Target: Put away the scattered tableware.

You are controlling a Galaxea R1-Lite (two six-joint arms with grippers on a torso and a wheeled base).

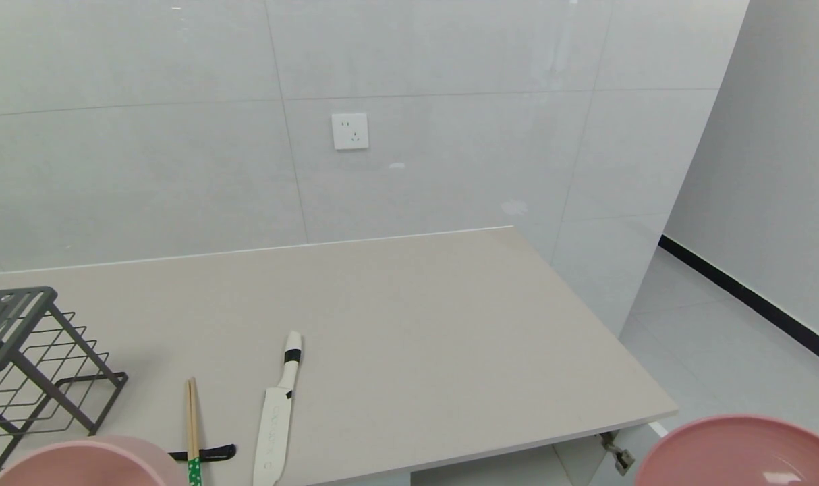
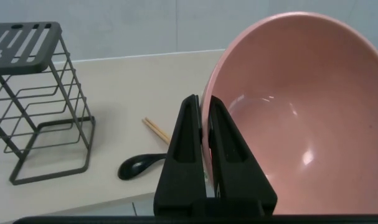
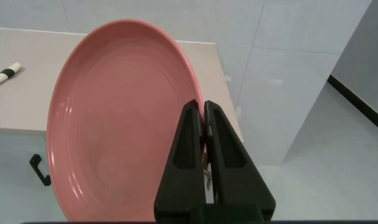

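Observation:
My left gripper is shut on the rim of a pink bowl, which is held tilted; the bowl pokes into the bottom left of the head view. My right gripper is shut on the rim of a pink plate, held on edge off the counter's right end; the plate is at the bottom right of the head view. On the counter lie a white knife, a pair of wooden chopsticks and a black spoon.
A dark wire rack stands at the counter's left. The beige counter ends at the right, with floor beyond it. A tiled wall with a socket backs the counter.

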